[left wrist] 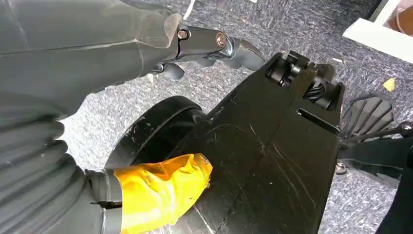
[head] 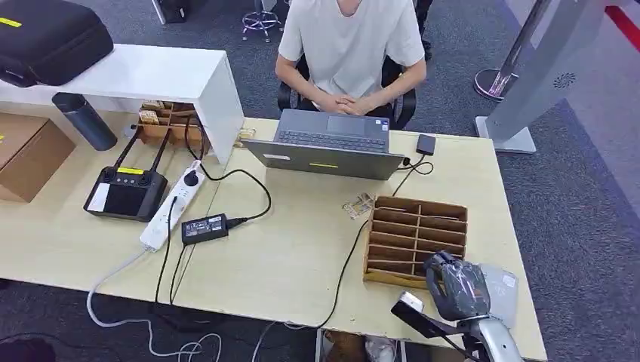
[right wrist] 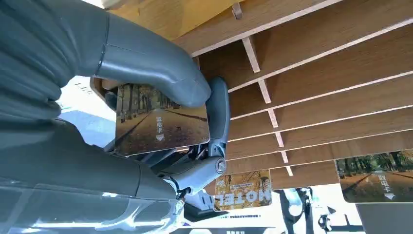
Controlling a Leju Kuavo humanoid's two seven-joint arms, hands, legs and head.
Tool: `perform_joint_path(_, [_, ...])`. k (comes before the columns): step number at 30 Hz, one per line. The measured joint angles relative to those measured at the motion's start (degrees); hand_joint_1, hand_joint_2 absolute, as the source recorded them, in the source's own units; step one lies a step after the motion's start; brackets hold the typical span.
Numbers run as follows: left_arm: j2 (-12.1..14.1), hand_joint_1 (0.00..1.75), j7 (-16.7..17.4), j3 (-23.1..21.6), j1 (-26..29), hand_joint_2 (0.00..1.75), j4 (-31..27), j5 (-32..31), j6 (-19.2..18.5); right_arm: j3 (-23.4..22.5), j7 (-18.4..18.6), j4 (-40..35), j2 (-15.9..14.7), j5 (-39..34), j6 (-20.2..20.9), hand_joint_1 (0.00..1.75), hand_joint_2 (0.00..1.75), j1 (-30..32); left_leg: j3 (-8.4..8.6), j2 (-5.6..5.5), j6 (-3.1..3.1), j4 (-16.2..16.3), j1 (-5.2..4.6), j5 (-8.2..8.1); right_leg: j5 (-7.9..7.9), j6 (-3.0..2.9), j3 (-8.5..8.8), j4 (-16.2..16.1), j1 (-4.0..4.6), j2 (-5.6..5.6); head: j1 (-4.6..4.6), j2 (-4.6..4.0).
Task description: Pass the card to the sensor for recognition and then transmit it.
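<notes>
So the right hand (head: pixel 455 286) sits at the near right corner of the pale wooden table (head: pixel 287 256), just at the front edge of the brown slotted wooden card rack (head: pixel 416 237). In the right wrist view its thick grey thumb (right wrist: pixel 160 68) is pressed down on a hotel key card printed with an autumn tree-lined road (right wrist: pixel 163 124), darker fingers (right wrist: pixel 218 114) behind it, so the card is pinched in that hand, right up by the rack's slats. Two more cards show there: one with "HOTEL" lettering (right wrist: pixel 242 190) and another road-print one (right wrist: pixel 377 175) lying against the rack.

The left hand (left wrist: pixel 209 46) hangs low over grey carpet (left wrist: pixel 272 29), fingers wide open with nothing in them, a yellow-taped part (left wrist: pixel 158 190) close to the camera.

Further back on the table: a black power brick (head: pixel 204 227), a white power strip (head: pixel 172 204), a black controller with two antennas (head: pixel 127 188), and a grey open laptop (head: pixel 326 143). Behind that sits a person in a white t-shirt (head: pixel 347 45), hands clasped.
</notes>
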Motion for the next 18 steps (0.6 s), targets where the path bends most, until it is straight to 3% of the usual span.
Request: perform_joint_path(18, [-0.04, 0.00, 0.15, -0.24, -0.67, 1.75, -0.37, -3.45, 2.49, 0.00, -0.22, 0.20, 0.15, 0.02, 0.11, 1.54, 1.75, -0.05, 0.07, 0.01, 0.00, 0.00, 0.03, 0.00, 0.01, -0.01, 0.05, 0.00, 0.03, 0.03, -0.02, 0.00])
